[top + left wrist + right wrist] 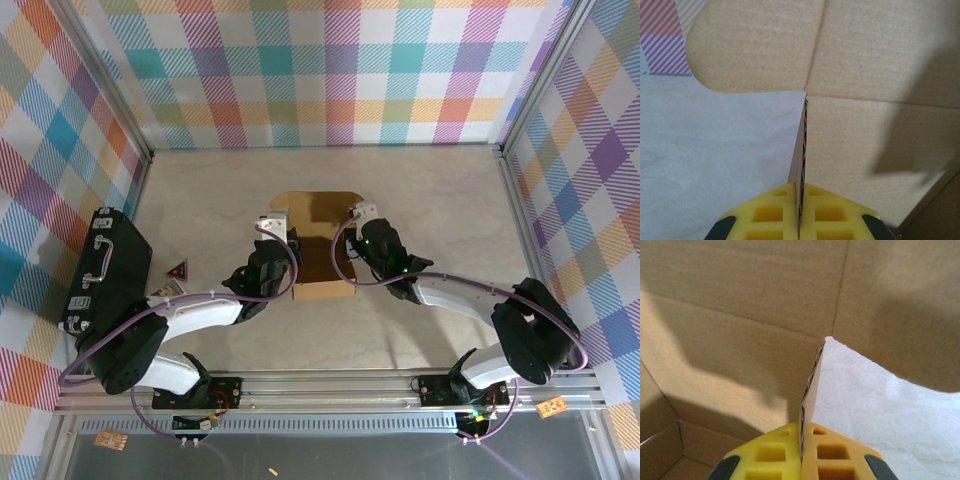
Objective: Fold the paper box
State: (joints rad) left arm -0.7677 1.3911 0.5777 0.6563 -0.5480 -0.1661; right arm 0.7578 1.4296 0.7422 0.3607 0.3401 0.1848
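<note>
Reaching in from the near edge with both arms, elbows bent outward low over the table [430,190], wrists converging on its middle. Pinching the raised left wall of the paper box [318,215] with the left end effector [284,246], yellow pads [769,215] pressed together on the corrugated edge, closed down to card thickness. Mirroring that on the right wall with the right end effector [350,248], jaws likewise clamped flat on the card. Holding both walls roughly upright, edge-on in the wrist views. Sitting mid-table between the two end effectors, partly formed. Showing a far flap with rounded corners standing raised past the grips. Showing bare cardboard floor in shadow inside the box, with a low wall at the near corner in the right wrist view. Noting a black hard case [105,270] lying at the left table edge, well apart from the box, lid shut, contents hidden. Noting a small triangular item [177,270] just right of the case.
</note>
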